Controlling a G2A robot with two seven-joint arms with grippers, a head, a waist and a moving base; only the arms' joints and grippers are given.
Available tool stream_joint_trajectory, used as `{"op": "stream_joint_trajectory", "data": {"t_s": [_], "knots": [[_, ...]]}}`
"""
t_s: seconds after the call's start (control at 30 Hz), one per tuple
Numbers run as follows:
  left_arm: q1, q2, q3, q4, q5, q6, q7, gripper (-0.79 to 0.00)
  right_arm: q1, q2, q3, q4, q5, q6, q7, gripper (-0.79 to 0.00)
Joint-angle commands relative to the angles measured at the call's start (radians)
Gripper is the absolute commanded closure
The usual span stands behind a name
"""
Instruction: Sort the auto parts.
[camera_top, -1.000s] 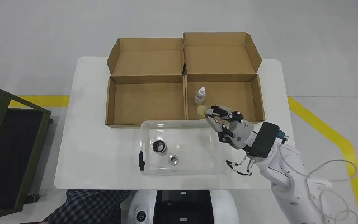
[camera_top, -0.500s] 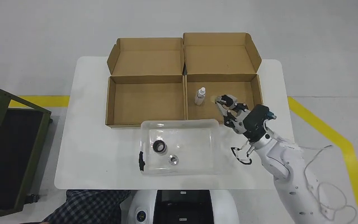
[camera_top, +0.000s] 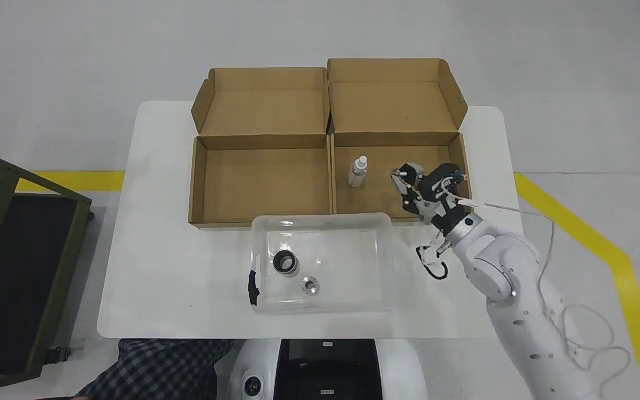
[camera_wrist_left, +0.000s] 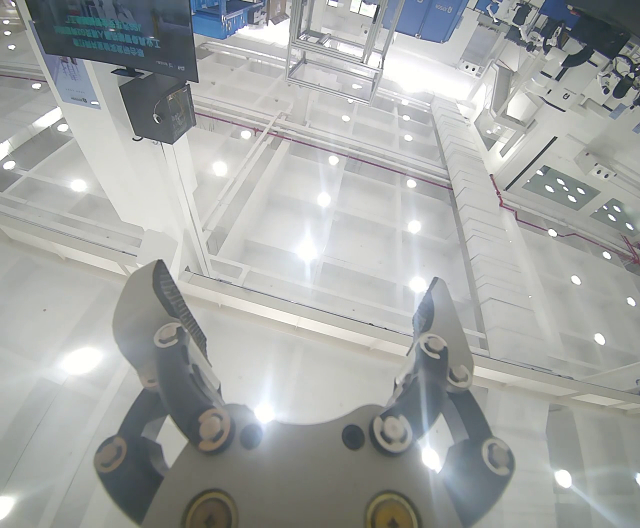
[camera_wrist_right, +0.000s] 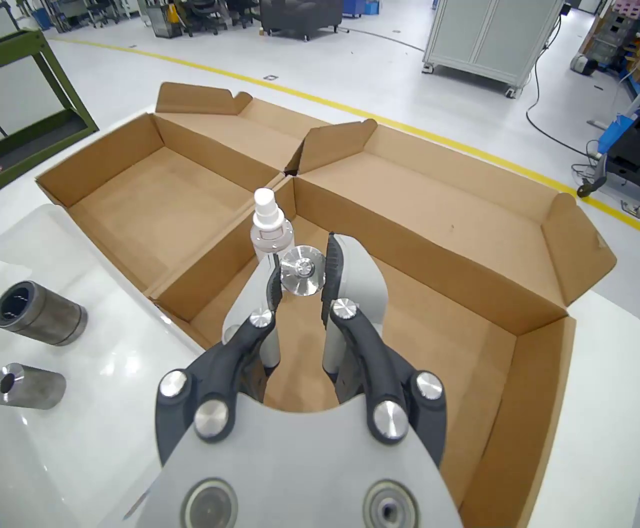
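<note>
Table (camera_top: 150, 250), white, carries the boxes and the bin. Two open cardboard boxes sit side by side at its far edge, flaps back: left box (camera_top: 260, 185) bare inside, right box (camera_top: 400, 158) with one white spray bottle (camera_top: 357, 171) standing upright close to the wall it shares with the left box. Nearer me, a clear plastic bin (camera_top: 350, 270) sits just in front of the boxes. Right gripper (camera_top: 405, 183) is over the right box floor, just beside the bottle; on its wrist camera the jaws are closed to a narrow gap and clamp a small round metal disc (camera_wrist_right: 302, 271) by its rim, flat face toward the lens. I cannot tell if the disc touches the cardboard. Left gripper (camera_wrist_left: 295, 295) points up at the ceiling, jaws spread wide, nothing between them. In the bin: a dark metal bushing (camera_top: 286, 263), a smaller metal cylinder (camera_top: 312, 286) near it, and a small black piece (camera_top: 252, 288) at the bin's left edge.
</note>
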Motion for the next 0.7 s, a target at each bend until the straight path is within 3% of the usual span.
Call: {"op": "stream_joint_trajectory", "data": {"t_s": [0.0, 0.67], "knots": [[0.000, 0.000, 0.000, 0.000, 0.000, 0.000, 0.000, -0.785, 0.018, -0.001, -0.011, 0.009, -0.008, 0.005, 0.036, 0.000], [0.000, 0.000, 0.000, 0.000, 0.000, 0.000, 0.000, -0.785, 0.207, -0.029, -0.154, 0.190, -0.043, 0.026, 0.259, 0.000]]}}
